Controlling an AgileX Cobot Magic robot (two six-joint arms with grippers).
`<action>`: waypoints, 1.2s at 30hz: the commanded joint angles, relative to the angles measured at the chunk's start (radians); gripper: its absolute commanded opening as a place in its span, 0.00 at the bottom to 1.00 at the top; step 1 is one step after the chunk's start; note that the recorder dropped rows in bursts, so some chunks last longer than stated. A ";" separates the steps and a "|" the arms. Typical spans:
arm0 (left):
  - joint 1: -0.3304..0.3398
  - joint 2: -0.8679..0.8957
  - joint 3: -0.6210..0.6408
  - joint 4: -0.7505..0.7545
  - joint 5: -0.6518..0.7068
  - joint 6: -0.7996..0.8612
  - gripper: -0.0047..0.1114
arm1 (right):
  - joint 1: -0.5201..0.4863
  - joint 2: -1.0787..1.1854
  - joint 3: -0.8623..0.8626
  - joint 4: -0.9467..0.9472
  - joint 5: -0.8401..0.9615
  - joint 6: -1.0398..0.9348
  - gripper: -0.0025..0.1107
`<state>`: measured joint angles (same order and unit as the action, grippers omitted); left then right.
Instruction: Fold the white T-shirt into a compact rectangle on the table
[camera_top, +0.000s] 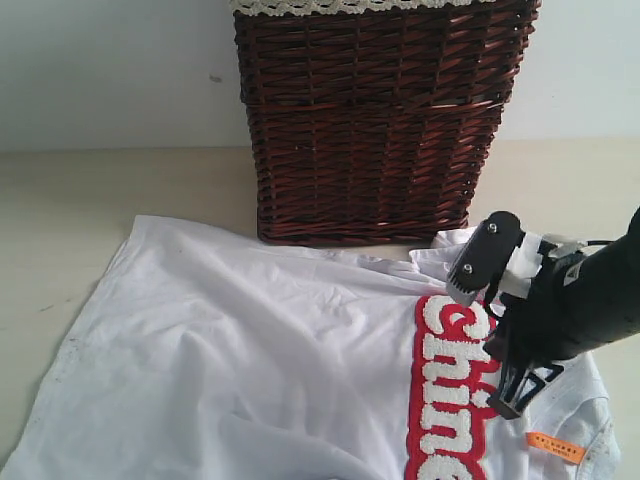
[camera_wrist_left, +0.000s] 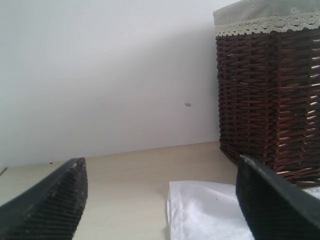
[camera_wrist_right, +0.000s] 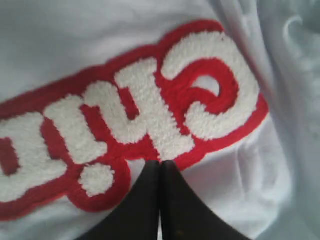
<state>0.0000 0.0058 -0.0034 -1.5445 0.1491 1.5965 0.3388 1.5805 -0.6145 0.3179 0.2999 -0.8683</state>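
The white T-shirt (camera_top: 250, 350) lies spread and rumpled on the table (camera_top: 90, 200), its far edge just in front of the dark wicker basket (camera_top: 375, 120). The right pincer (camera_wrist_right: 160, 164) is closed tip to tip at the edge of the red patch (camera_wrist_right: 150, 100); whether it nips any cloth cannot be told. The left pincer (camera_wrist_left: 160, 165) gapes wide, holding nothing, high above the table.

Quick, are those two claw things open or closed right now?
Left gripper: jaws wide open, holding nothing.
Right gripper: jaws shut at the white T-shirt; whether pinching cloth, cannot tell.
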 joint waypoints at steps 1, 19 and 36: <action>0.001 -0.006 0.003 -0.004 0.001 -0.003 0.71 | -0.039 0.112 -0.001 -0.049 -0.036 0.009 0.02; 0.001 -0.006 0.003 -0.004 0.001 -0.003 0.71 | -0.260 0.265 -0.001 -0.528 -0.126 0.338 0.02; 0.001 -0.006 0.003 -0.004 0.001 -0.003 0.71 | -0.404 0.055 -0.053 -0.289 -0.618 0.447 0.35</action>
<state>0.0000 0.0058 -0.0034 -1.5445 0.1491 1.5965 -0.0274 1.5915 -0.6288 -0.0783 -0.2608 -0.4494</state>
